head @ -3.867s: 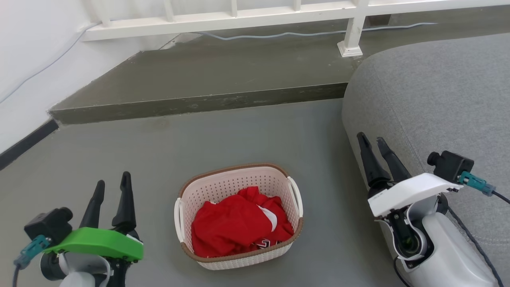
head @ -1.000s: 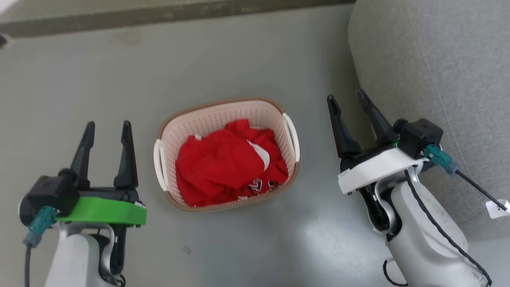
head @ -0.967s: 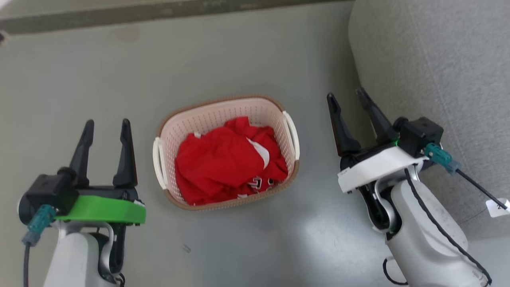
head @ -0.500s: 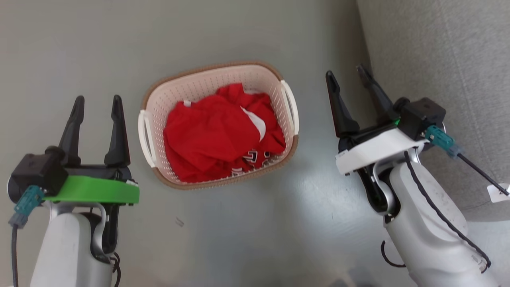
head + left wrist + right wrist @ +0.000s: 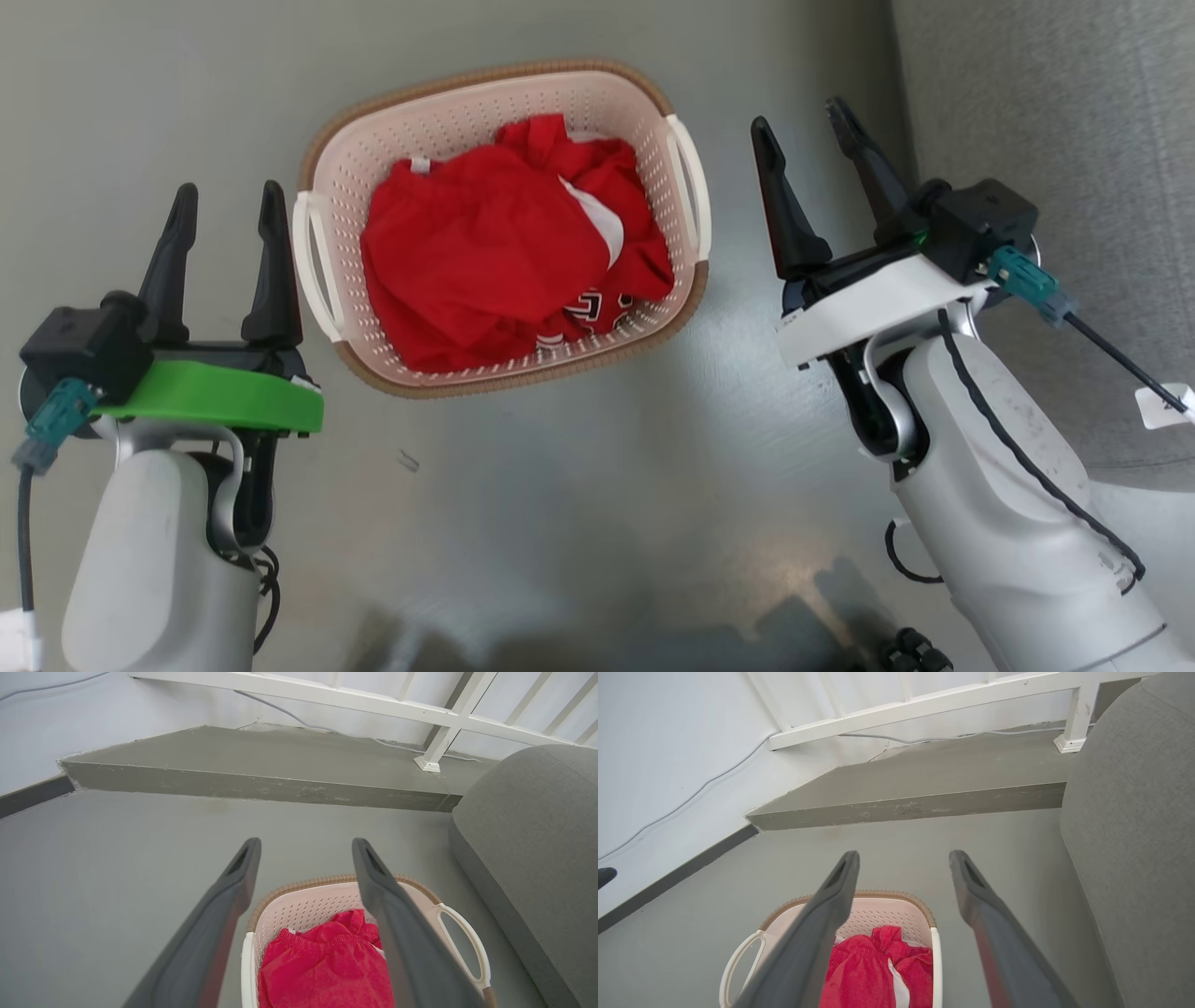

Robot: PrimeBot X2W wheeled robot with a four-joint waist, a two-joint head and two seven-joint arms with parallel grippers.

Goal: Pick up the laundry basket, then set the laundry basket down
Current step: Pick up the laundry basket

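The laundry basket point(image 5: 439, 121) stands on the grey floor, cream and perforated with a brown rim, holding red clothing point(image 5: 485, 252). My left gripper point(image 5: 230, 189) is open, just left of the basket's left handle point(image 5: 313, 261) and apart from it. My right gripper point(image 5: 796, 116) is open to the right of the right handle point(image 5: 691, 187), a short gap away. In the left wrist view the open left gripper point(image 5: 306, 842) frames the basket point(image 5: 303, 905) from above. The right wrist view has the right gripper point(image 5: 904, 854) open to the right of the basket point(image 5: 887, 917).
A grey sofa point(image 5: 1046, 112) stands close on the right, right beside my right arm. Beyond the basket are a raised concrete step point(image 5: 261, 788), a white railing point(image 5: 373, 707) with a cable along it, and a white wall point(image 5: 668, 756) at the left.
The head camera has tilted down, so the whole picture shifted. Both grippers are as wide open as 3.9 s ago and now stand closer beside the basket's handles. The basket stays on the floor.
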